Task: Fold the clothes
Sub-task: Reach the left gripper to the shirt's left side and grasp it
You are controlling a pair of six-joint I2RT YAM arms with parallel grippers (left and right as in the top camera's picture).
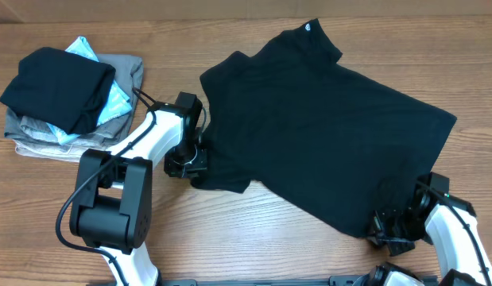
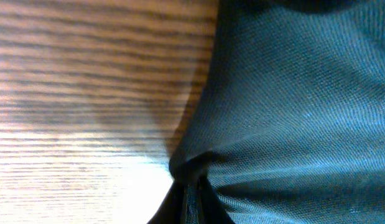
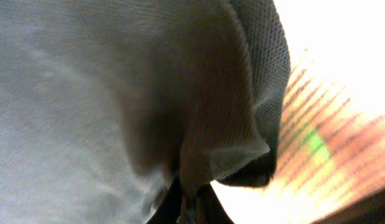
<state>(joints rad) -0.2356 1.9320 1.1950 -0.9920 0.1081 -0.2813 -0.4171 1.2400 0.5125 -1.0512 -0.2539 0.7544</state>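
The clothes, a large black T-shirt (image 1: 325, 119), lie spread across the table's middle and right, neck label at the top. My left gripper (image 1: 199, 163) is shut on the shirt's left edge near the lower sleeve; in the left wrist view the dark fabric (image 2: 292, 106) bunches into a pinch between the fingers (image 2: 191, 199). My right gripper (image 1: 382, 221) is shut on the shirt's bottom right edge; the right wrist view shows fabric (image 3: 117, 81) folded over and pinched at the fingers (image 3: 189, 205).
A pile of folded garments (image 1: 71, 99), with a black one on top over light-blue and grey ones, sits at the far left. Bare wood table (image 1: 253, 238) lies in front of the shirt. The left arm's base (image 1: 169, 282) stands at the front left.
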